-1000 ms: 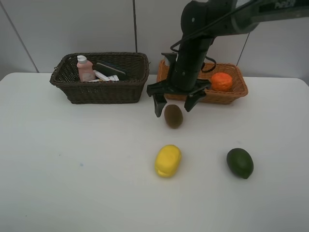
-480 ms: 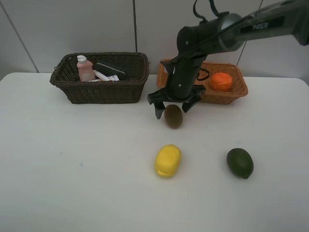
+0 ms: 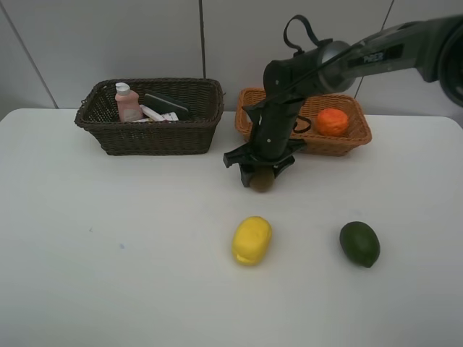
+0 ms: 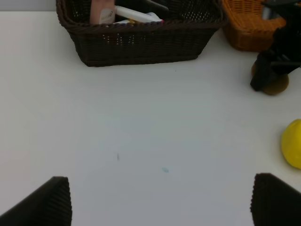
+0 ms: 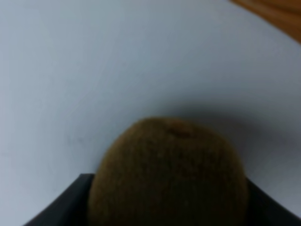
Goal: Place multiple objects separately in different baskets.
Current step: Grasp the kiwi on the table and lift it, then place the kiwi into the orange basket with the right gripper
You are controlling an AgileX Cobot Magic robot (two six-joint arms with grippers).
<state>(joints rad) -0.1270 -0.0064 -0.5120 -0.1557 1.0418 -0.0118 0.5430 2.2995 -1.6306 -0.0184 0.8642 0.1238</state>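
Bench: flat white bench (image 3: pixel 108 275), smooth and plain.
Wall: pale grey wall panels (image 3: pixel 108 43) behind it, split by thin dark lines (image 3: pixel 202 40).
Light: soft, even, with small shadows.

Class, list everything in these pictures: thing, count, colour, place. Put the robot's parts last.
table: 1, white, under everything
dark basket: 1, dark brown, back left
tan basket: 1, orange-tan, back right
bottle: 1, pink with white cap, in dark basket
marker: 1, white, in dark basket
block: 1, dark, in dark basket
orange: 1, orange, in tan basket
kiwi: 1, brown, on table in front of the tan basket's left end
lemon: 1, yellow, front centre
avocado: 1, dark green, right of lemon
right gripper: 1, black, shut on kiwi
left gripper: 1, black, open over bare table
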